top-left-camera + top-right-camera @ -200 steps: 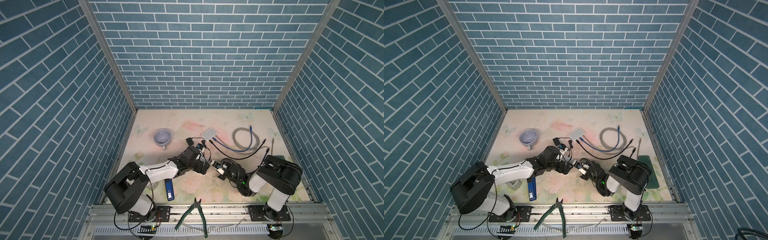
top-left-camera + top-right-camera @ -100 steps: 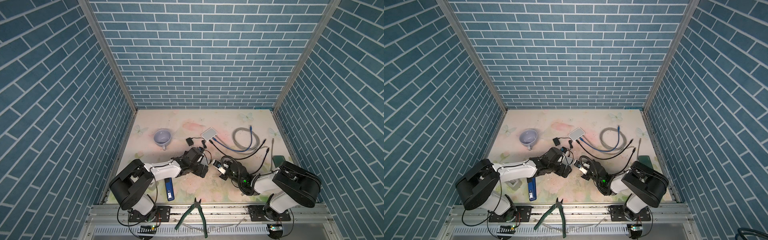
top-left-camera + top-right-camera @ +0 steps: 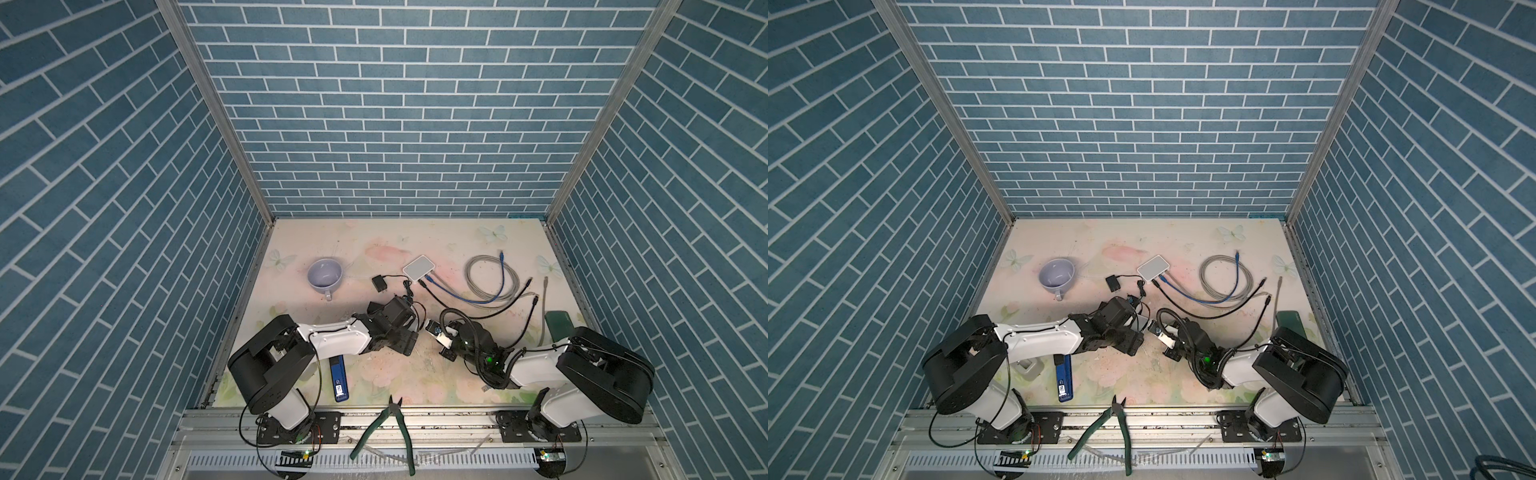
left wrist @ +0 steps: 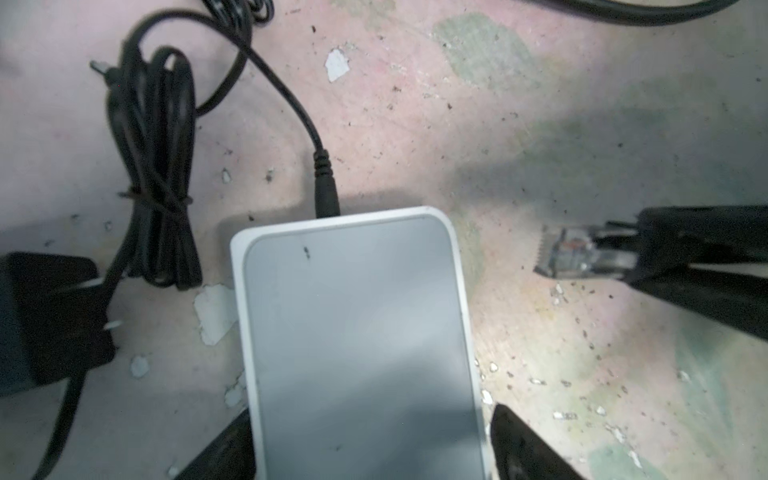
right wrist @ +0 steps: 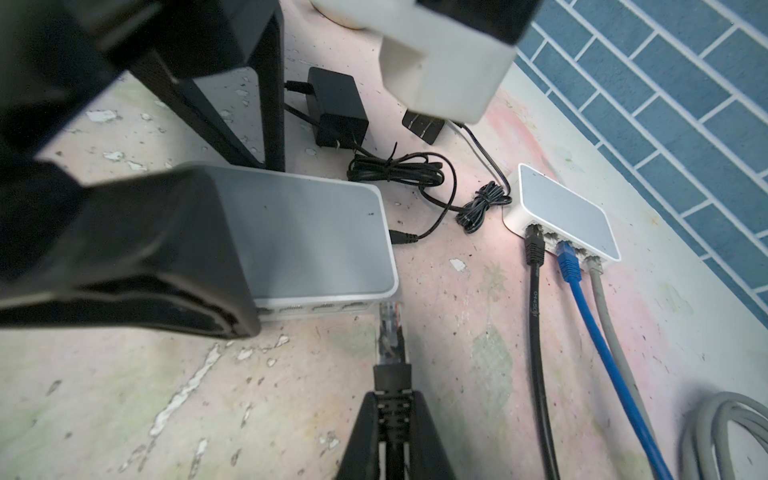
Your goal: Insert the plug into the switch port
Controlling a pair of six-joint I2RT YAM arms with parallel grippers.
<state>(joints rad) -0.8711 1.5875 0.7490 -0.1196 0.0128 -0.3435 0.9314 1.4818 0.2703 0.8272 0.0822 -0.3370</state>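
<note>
Left to right, as both top views run.

Lilac cup (image 3: 325,273) sits far left on the tabletop (image 3: 415,374), upright, mouth up, only its own pale inside showing. Toward the front rail a blue stick-shaped gadget (image 3: 338,378) lies flat beside the left arm. Black power adapter (image 3: 379,284) sits between the cup and the middle.

Left claw (image 4: 372,415) is down at the tabletop, its fingers (image 4: 523,449) apart, one on each long side of the switch (image 4: 357,332). One finger is at the casing and a sliver of tabletop shows beside the other, so it is straddling, not squeezing. The switch lies flat, grey top up, with a black power lead (image 4: 326,195) plugged into its end.

Plug (image 5: 390,328) — clear, with a black boot — is just right of the switch and low over the tabletop. Its tip is aimed at the port row (image 5: 311,308), near the end with the power lead. It is not in: the left wrist view shows bare tabletop between tip and casing. Right claw (image 5: 392,399) is clamped together on the boot, directly behind the plug.

Further back, the second switch (image 3: 419,267) holds three plugs in its ports — black, blue, grey. Grey and blue cables coil (image 3: 468,276) to its right. Dark green block (image 3: 559,326) lies near the right edge.
</note>
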